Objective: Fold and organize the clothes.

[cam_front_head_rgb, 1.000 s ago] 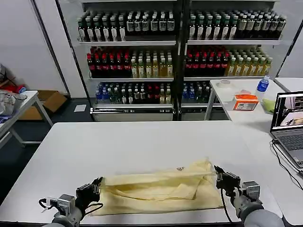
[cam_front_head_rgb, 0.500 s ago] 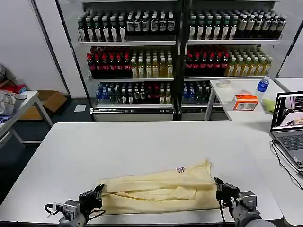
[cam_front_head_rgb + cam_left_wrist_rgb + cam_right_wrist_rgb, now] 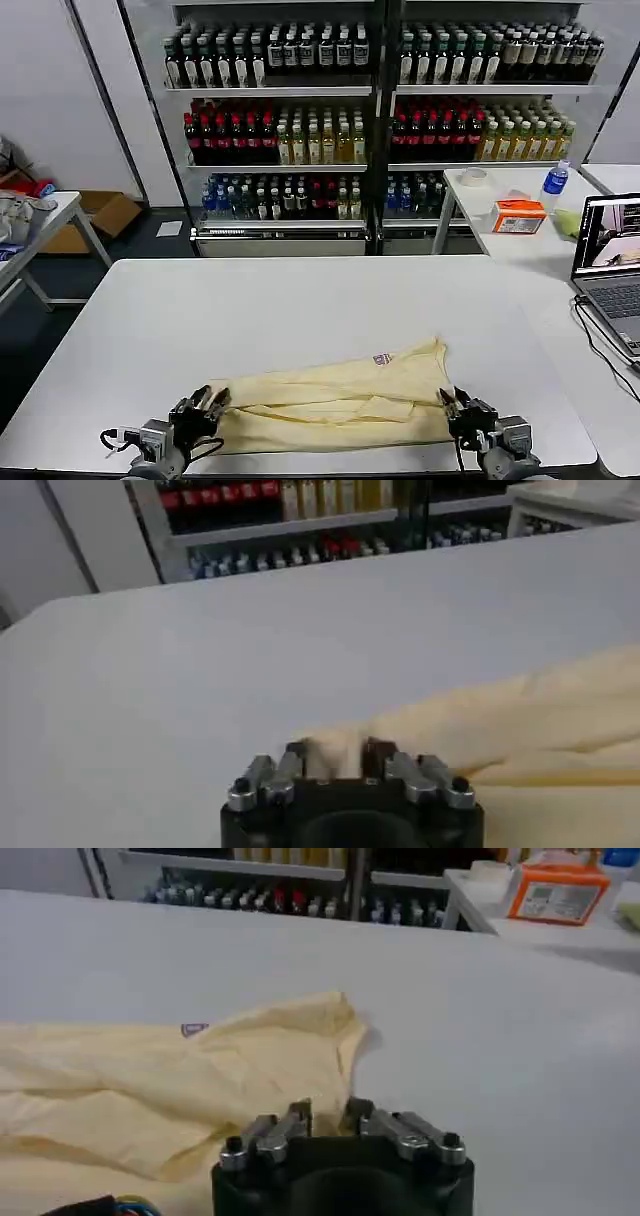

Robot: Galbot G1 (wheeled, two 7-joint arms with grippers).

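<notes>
At the near edge of the table [image 3: 300, 300], the T-shirt [image 3: 340, 400] had been drawn down flat into a folded band, each end clenched in the left pincer [image 3: 207, 405] and right pincer [image 3: 455, 408]; one fold was judged complete.

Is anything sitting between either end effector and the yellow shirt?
Nothing visible. The left end effector and right end effector are both already at the T-shirt's near corners on the white table.

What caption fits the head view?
Both grippers, left and right, pinch the cream T-shirt on the white table.
</notes>
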